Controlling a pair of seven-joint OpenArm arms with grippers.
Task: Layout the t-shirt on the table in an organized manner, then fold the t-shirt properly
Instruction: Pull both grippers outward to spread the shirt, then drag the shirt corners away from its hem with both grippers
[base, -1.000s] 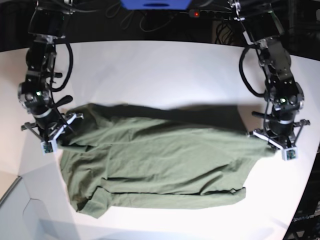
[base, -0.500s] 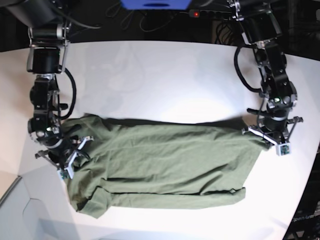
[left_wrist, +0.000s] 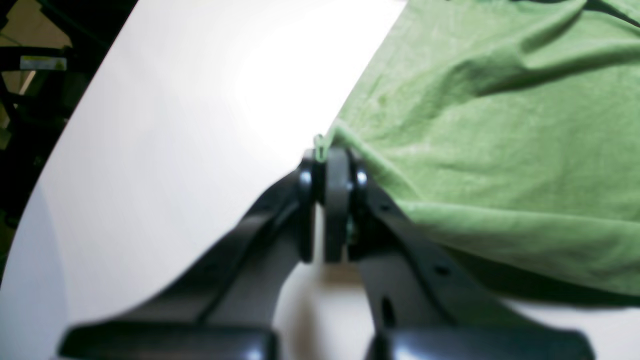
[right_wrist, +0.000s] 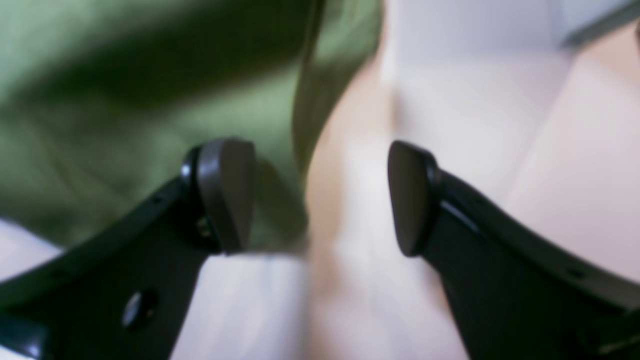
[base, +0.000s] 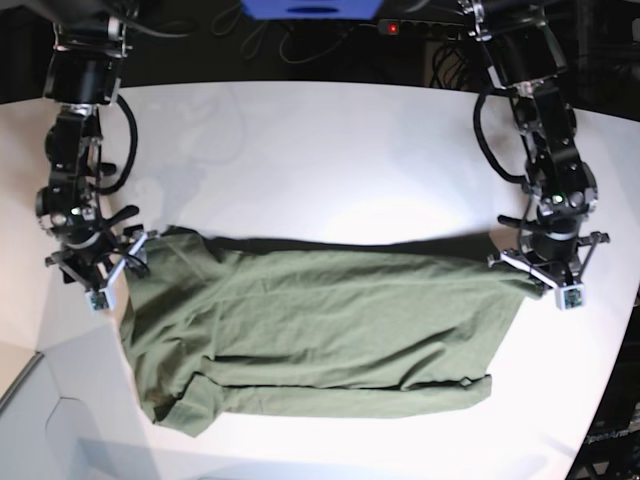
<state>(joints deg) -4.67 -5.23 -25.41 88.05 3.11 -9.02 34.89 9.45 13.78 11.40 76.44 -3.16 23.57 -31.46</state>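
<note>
A blue box (base: 311, 8) sits at the far edge beside a black unit with a red light (base: 394, 27) and dark cables (base: 265, 42).

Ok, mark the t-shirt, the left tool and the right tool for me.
t-shirt (base: 330, 330), base view, middle of the spread green cloth.
left tool (left_wrist: 327, 165), left wrist view, between the tips shut on the shirt's edge.
right tool (right_wrist: 320, 195), right wrist view, gap between the open tips.

White, smooth table (base: 330, 150) with a curved far edge. Spread flat across its lower half, from 9 to 3 o'clock: olive-green t-shirt (base: 320, 335), wrinkled, one sleeve folded under near 7 o'clock.
</note>
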